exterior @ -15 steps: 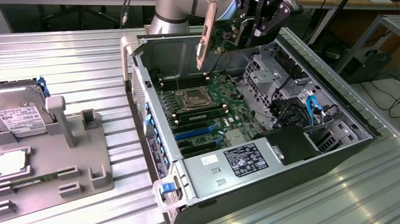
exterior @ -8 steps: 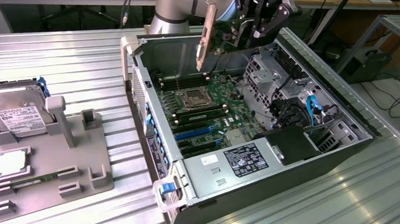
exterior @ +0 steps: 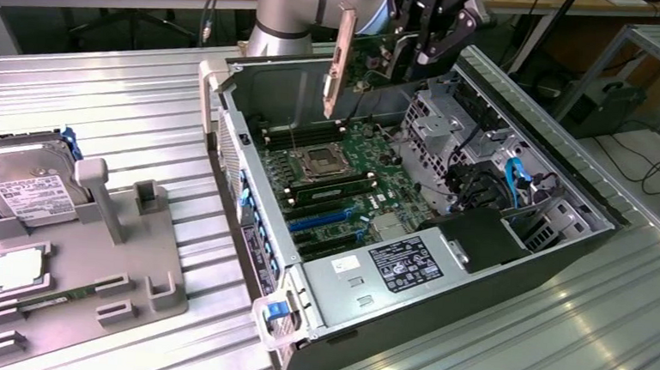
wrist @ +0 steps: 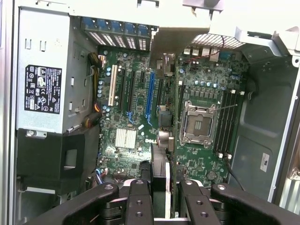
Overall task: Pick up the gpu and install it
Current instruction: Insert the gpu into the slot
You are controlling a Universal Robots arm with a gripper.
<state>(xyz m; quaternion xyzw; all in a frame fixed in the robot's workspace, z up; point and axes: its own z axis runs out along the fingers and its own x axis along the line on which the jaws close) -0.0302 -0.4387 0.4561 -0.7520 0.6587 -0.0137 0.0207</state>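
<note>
The open computer case [exterior: 447, 330] lies below me; its motherboard [exterior: 361, 148], bare CPU socket [exterior: 317, 161] and blue slot [wrist: 151, 96] are uncovered, the power supply [exterior: 400, 262] at one end; a hard drive [exterior: 26, 188] rests well apart on a grey fixture [exterior: 130, 267]. My gripper [exterior: 421, 46] pinches the gpu [exterior: 372, 59] above the board; it stands on edge, green, silver bracket [exterior: 340, 61] hanging down; the fan face seems turned away.

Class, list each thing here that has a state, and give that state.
computer case: open, side panel off.
gpu: held upright over the case, not installed.
gripper: shut on the gpu.
CPU socket: bare, no cooler.
hard drive: outside the case, on the grey holder.
</note>
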